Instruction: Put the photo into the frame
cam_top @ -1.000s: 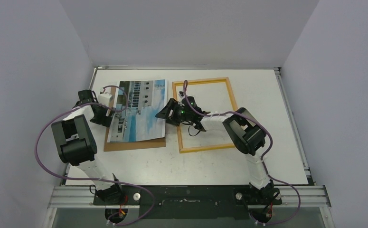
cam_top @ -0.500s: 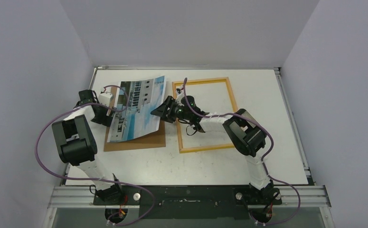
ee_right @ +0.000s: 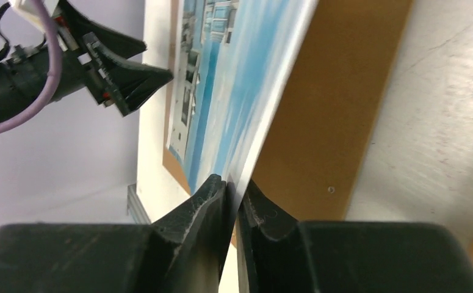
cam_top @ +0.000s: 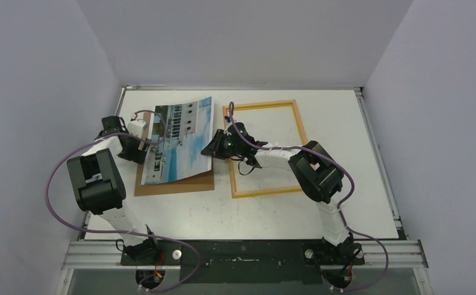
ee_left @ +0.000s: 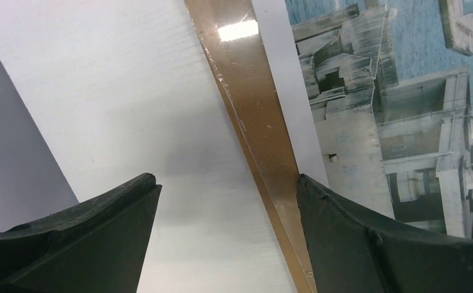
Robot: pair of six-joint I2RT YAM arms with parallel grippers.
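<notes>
The photo (cam_top: 180, 141), a print of a white building and blue sky, lies over a brown backing panel (cam_top: 180, 183) left of centre, with its right edge raised off the panel. My right gripper (cam_top: 210, 149) is shut on that raised edge; in the right wrist view the paper (ee_right: 240, 79) runs straight between the pinched jaws of the gripper (ee_right: 235, 183). The frame (cam_top: 300, 132) lies flat to the right, pale wood side up, under the right forearm. My left gripper (cam_top: 144, 142) stands open at the photo's left edge, its fingers (ee_left: 343, 238) straddling the panel's rim (ee_left: 252, 110) with nothing held.
The white table (cam_top: 272, 212) is walled on three sides, with a metal rail along the near edge. The brown panel (ee_right: 325, 104) shows beneath the lifted paper. The left arm's open fingers (ee_right: 124, 76) appear beyond the photo in the right wrist view.
The right gripper has closed on the photo's right edge and lifted it, so the print now tilts up off the panel. The left arm has stayed put.
</notes>
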